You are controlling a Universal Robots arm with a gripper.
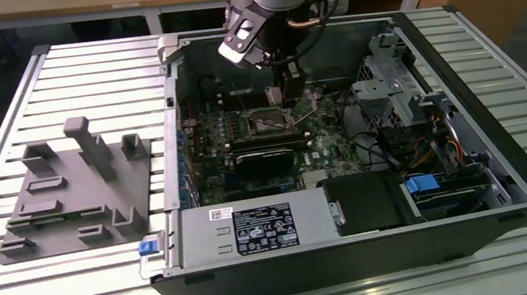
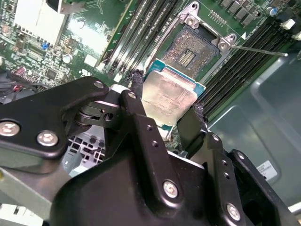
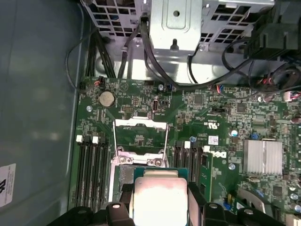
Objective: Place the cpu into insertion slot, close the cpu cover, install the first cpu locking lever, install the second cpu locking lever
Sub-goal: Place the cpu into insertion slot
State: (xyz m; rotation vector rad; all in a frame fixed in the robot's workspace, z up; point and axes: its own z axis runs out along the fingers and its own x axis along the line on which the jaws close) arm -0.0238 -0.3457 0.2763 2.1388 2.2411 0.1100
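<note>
Near the insertion slot (image 2: 195, 47), the gripper (image 2: 168, 97) clamps the cpu (image 2: 171, 89) between its 2 fingers (image 2: 136, 92).

The cpu (image 2: 170, 94) had a dull silver-grey top with a teal edge. The gripper (image 2: 168, 100) was black. The circuit board (image 3: 211, 117) was green, and the insertion slot (image 2: 194, 47) was dark with a silver rim. The bench (image 1: 92, 77) was pale grey, striped by slats.

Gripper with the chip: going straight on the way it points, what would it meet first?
Probably the open socket on the green board; the chip clamped in the gripper would touch it first. Depth is unclear, so the socket's metal rim is possible.
</note>
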